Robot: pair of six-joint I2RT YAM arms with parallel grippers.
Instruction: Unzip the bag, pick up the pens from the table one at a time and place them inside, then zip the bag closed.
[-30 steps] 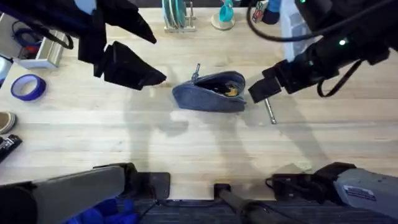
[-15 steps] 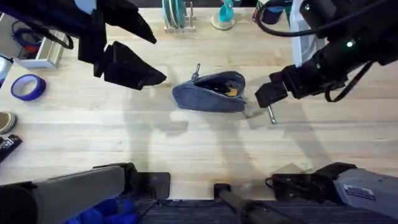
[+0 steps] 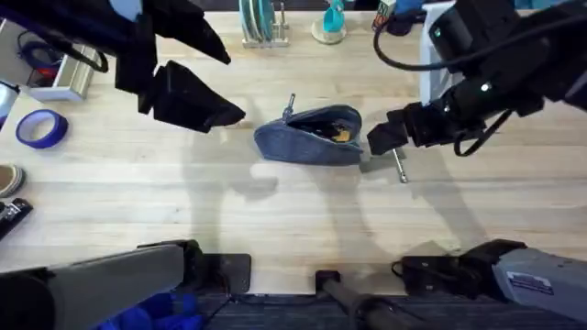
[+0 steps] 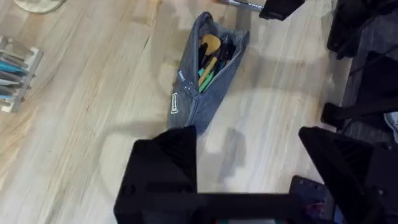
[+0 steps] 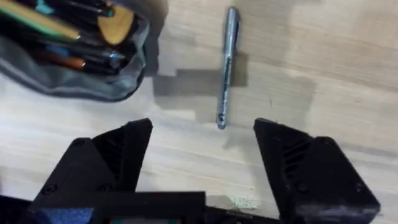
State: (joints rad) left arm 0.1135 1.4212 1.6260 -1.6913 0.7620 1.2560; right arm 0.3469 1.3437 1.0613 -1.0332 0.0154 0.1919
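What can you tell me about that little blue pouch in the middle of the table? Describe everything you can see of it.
The bag is an oblong grey-blue fabric pouch lying on the wooden table. Its top zipper is open, and the mouth gapes to show pens and pencils inside, with orange, green and dark tips. A small label sits near one end on its side. Neither gripper touches it: the left gripper hovers off one end, and the right gripper hangs near the other, above a silver pen lying beside the bag.
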